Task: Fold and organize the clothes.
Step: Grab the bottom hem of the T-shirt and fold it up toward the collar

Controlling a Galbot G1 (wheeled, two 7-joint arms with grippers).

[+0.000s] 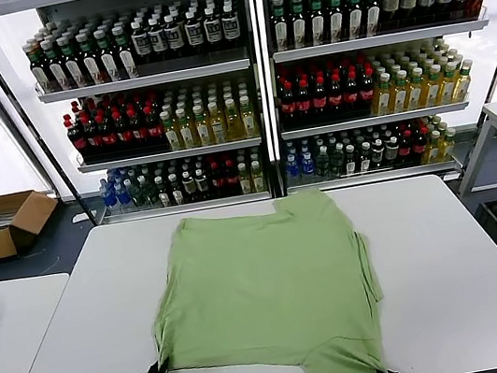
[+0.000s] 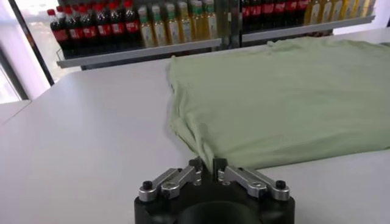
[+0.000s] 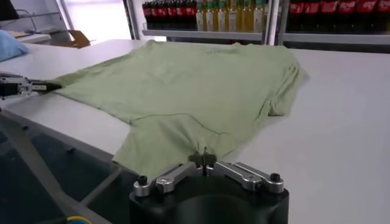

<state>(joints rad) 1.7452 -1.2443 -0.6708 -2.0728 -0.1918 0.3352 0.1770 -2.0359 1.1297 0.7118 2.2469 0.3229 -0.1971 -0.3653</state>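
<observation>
Shirt fabric explains both grips: the light green polo shirt [image 1: 266, 288] lies spread flat on the white counter [image 1: 454, 286], reaching away from both end effectors toward the bottle shelves [image 1: 260, 80]. The left end effector [image 2: 207, 165] is clenched on the near corner just ahead of it. The right end effector [image 3: 204, 159] pinches the part hanging over the counter's near edge, probably so both can lift one side together for a fold.
</observation>
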